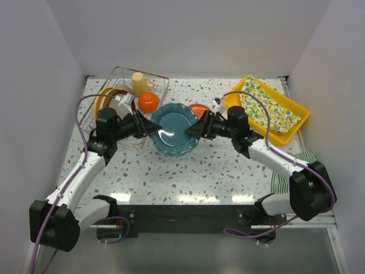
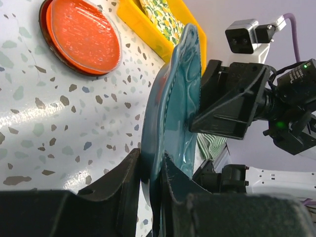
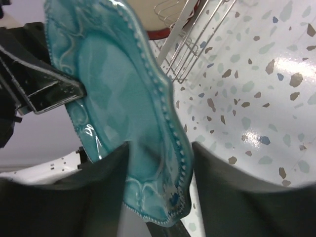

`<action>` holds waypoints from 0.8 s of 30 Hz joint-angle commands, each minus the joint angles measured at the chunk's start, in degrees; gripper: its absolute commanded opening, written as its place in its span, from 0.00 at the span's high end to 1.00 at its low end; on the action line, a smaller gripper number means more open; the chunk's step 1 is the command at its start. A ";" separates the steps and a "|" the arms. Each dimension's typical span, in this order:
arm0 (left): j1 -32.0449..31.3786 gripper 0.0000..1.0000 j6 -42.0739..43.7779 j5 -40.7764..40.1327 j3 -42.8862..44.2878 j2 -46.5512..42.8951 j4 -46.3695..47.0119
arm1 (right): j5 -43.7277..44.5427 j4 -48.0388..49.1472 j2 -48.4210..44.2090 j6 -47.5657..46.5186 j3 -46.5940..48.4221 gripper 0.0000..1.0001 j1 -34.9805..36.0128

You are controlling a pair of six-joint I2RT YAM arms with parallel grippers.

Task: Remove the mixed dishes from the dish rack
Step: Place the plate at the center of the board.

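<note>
Right now the teal plate (image 1: 173, 128) is held up, tilted, between the two hands at the centre of the top view. It is out of the dish rack (image 1: 155, 76), which sits in the upper left of that frame with a cream mug (image 1: 138, 83) and an orange bowl (image 1: 149, 101) left inside. The left hand (image 1: 149, 127) is clenched on the plate's left rim. The right hand (image 1: 194, 130) brackets the opposite rim, but is still closing and not yet squeezing it.

That is the main risk. If the left hand lets go before the right has a firm bite, the glazed rim could slide out and the plate would drop to the desk (image 1: 222, 165). It might then strike the orange plate (image 1: 199, 107) lying flat just beyond it. If both hands grip and pull in different directions, the plate could twist or chip at its scalloped edge.

From above, both hands show on opposite rims, along with the rack's contents, but nothing of how the fingers close. The left wrist view shows its own two fingers pressed against both faces of the rim at the bottom of the frame, with the orange plate at upper left. The right wrist view shows the beaded rim filling the gap between its fingers and the rack wires at top centre.
</note>
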 commanded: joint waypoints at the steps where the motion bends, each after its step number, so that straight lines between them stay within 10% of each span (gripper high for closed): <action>1: -0.41 1.00 -5.19 3.89 -0.72 -3.16 11.63 | -2.71 5.97 -0.56 1.50 -1.69 0.61 0.25; 6: -0.41 0.96 -3.53 2.67 -1.69 -3.60 8.93 | -2.62 5.89 -2.58 1.24 -4.24 1.00 0.25; 15: -0.24 0.22 10.79 -6.56 3.75 -3.78 -8.90 | -2.18 2.20 -9.79 0.80 -9.34 1.00 -3.00; 24: -0.24 0.00 23.80 -20.79 11.92 -4.22 -22.27 | -2.53 -3.95 -17.96 -0.79 -17.68 1.00 -12.14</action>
